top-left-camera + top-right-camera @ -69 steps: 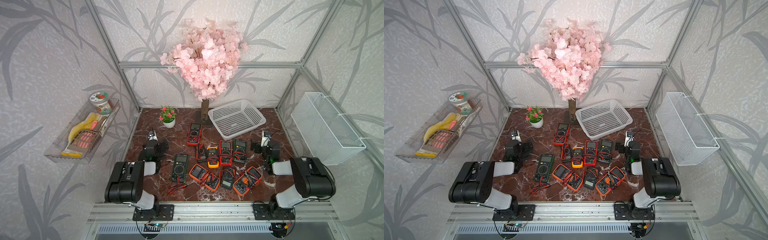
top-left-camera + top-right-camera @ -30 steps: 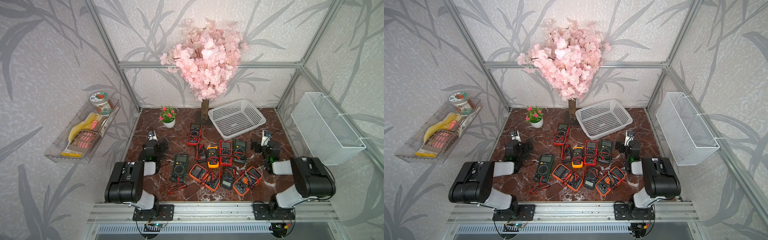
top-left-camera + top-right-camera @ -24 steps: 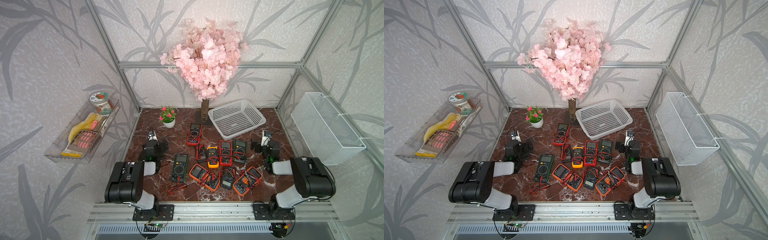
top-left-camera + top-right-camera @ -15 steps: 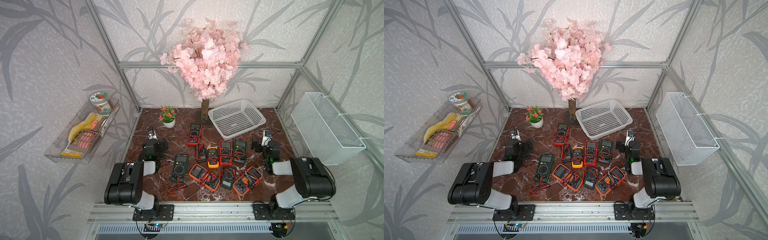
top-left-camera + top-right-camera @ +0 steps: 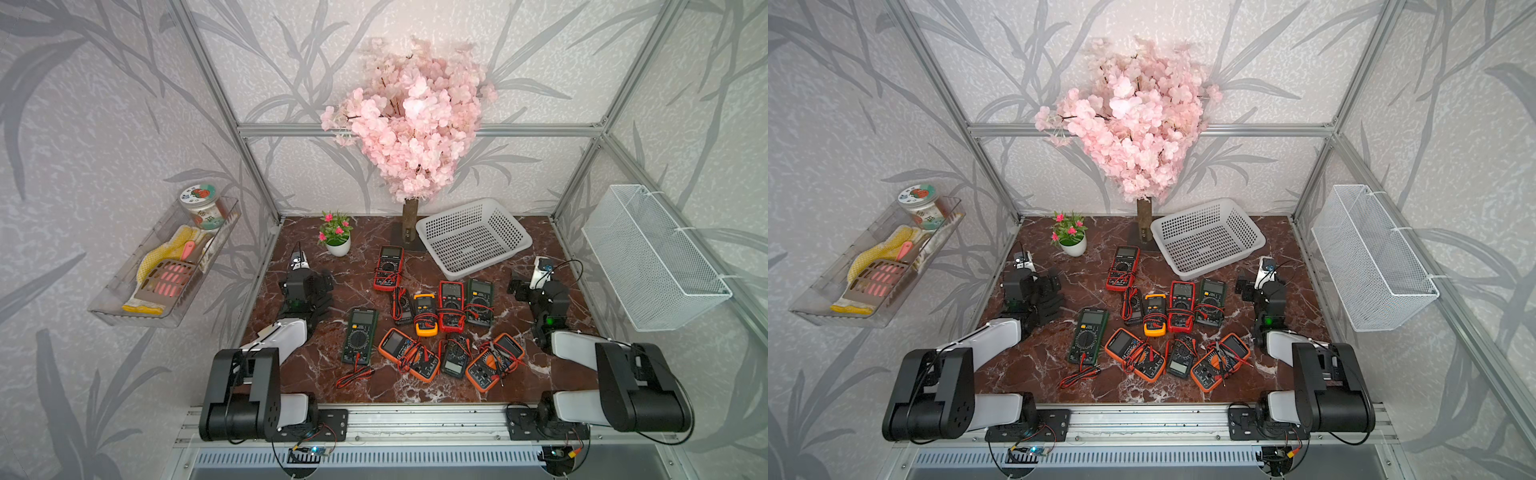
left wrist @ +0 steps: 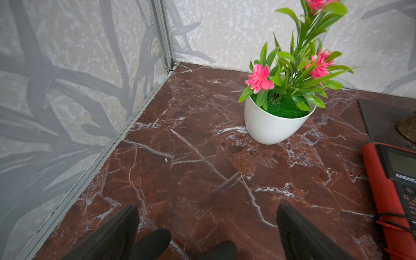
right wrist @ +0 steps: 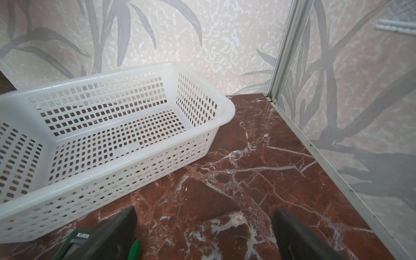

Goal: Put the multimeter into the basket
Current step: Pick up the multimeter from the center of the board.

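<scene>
Nine multimeters, as far as we can count, lie on the red marble tabletop [image 5: 307,374], all of them outside the basket. Nearest us, a green-cased multimeter [image 5: 360,336] lies with its red and black leads [image 5: 353,376] trailing our way. Beside it an orange multimeter [image 5: 409,360] and two more crowd together. Behind these we see a tight row ending in a dark green multimeter [image 5: 480,301].

Level with that row, one at each side, sit the grippers. We see the left gripper [image 6: 207,213] spread wide over bare marble, holding nothing. The right gripper [image 7: 204,216] is just as wide and also holds nothing. One of its fingers is close by the dark green multimeter, though we cannot tell whether they touch.

Farther on, a red multimeter [image 5: 388,268] lies alone. At the back right stands the white perforated basket [image 5: 469,245], set at an angle to the walls, next to the trunk of a pink blossom tree [image 5: 409,120]. A small potted flower [image 5: 337,248] stands further left.
</scene>
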You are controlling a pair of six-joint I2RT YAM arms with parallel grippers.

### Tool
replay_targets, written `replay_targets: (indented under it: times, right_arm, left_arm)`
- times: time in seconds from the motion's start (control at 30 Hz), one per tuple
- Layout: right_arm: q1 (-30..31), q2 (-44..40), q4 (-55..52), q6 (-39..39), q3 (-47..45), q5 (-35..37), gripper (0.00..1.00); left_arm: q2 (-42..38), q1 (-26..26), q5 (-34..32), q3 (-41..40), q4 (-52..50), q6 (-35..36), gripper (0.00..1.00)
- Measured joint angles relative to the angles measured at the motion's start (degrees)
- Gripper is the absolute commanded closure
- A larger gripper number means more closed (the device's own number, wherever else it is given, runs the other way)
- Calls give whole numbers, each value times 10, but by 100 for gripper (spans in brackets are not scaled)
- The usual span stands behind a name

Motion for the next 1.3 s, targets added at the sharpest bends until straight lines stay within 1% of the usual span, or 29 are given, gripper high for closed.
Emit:
replay_targets:
  times: [0.3, 0.63, 0.77, 0.93, 1.0, 1.17, 1.3]
  right_arm:
    - [1, -22, -60, 4, 9, 0, 1]
    - [1, -54, -168, 22, 73, 0, 1]
    - [1, -75, -222, 52, 104, 3, 1]
    - [1, -100, -309, 130, 152, 24, 1]
    - [1, -107, -342, 147, 169, 21, 1]
    - [1, -113, -427, 176, 215, -10, 1]
    - [1, -125, -469, 193, 221, -44, 1]
  left_arm:
    - [-35, 0, -2, 0, -35, -11, 0]
    - [-66, 0, -3, 9, -90, -12, 0]
    - [-80, 0, -1, 31, -111, -19, 0]
    - [-103, -3, 6, 61, -136, -31, 0]
    - [-112, -5, 11, 74, -149, -38, 0]
    - [-129, -12, 21, 107, -182, -64, 0]
    - [-139, -27, 26, 129, -213, -86, 0]
